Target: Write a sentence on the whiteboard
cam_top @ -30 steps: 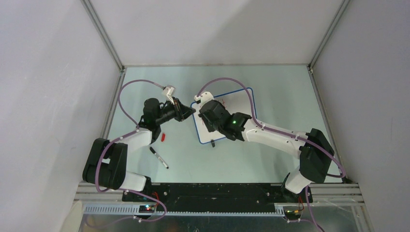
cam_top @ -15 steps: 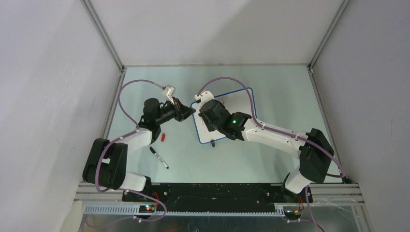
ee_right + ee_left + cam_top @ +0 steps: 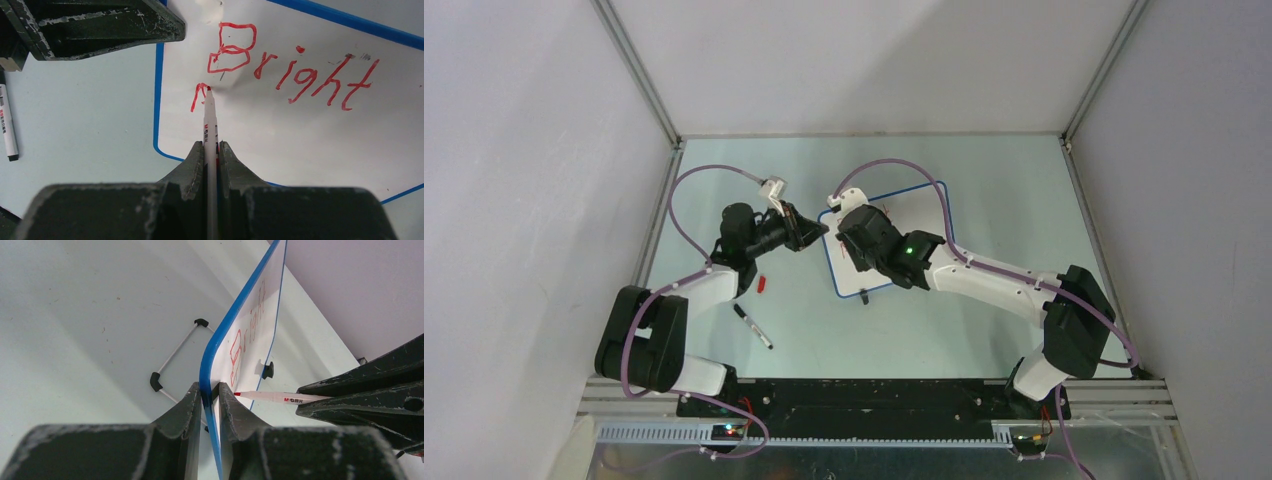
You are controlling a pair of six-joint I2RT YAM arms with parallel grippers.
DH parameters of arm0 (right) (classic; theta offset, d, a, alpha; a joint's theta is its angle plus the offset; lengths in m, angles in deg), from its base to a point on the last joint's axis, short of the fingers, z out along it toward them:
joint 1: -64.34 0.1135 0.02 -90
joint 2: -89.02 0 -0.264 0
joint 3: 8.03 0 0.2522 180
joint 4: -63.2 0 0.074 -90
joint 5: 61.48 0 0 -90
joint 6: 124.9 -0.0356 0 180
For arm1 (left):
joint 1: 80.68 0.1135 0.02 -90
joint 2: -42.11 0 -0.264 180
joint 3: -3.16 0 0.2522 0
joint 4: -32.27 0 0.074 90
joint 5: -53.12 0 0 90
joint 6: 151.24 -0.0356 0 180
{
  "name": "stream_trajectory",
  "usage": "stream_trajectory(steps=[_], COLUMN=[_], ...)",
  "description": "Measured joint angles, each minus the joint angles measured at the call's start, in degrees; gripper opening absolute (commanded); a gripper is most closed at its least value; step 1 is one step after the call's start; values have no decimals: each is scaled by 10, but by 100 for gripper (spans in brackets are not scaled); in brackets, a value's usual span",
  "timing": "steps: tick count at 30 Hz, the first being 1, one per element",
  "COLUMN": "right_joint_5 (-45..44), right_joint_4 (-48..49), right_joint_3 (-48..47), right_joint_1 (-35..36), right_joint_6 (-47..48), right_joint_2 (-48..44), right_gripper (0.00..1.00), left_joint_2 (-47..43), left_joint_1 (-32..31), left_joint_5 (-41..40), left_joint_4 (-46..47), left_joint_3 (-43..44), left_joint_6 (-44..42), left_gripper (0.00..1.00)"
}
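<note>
The whiteboard (image 3: 919, 205), white with a blue rim, is tilted up off the table. My left gripper (image 3: 210, 387) is shut on its rim at the left corner (image 3: 822, 235). My right gripper (image 3: 211, 145) is shut on a red marker (image 3: 209, 120). The marker's tip touches the board at the top of a short red stroke (image 3: 196, 97). That stroke begins a second line of the sentence, under the red word "Bright" (image 3: 295, 70). In the left wrist view the marker (image 3: 280, 397) reaches in from the right towards the board face (image 3: 250, 325).
A black marker (image 3: 752, 326) lies on the table near the left arm, with a small red cap (image 3: 762, 283) beside it. A wire stand with black ends (image 3: 175, 355) lies behind the board. A black clip foot (image 3: 864, 297) sits at the board's near edge. Enclosure walls stand on three sides.
The right gripper with the marker has shifted very slightly over the board. The left arm and the board have not moved.
</note>
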Motion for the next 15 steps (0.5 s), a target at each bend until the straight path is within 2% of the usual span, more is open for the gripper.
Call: stream_trajectory(steps=[15], right_joint_5=[0], right_joint_4=[-3], right_joint_3=[10], right_joint_1=[-10], right_joint_6=[-3], right_joint_2=[-10], right_gripper=[0], left_joint_2=[0], left_joint_1=[0], left_joint_5=[0], left_joint_4=[-1], left_joint_3=[0], left_joint_6=[0], left_gripper=[20])
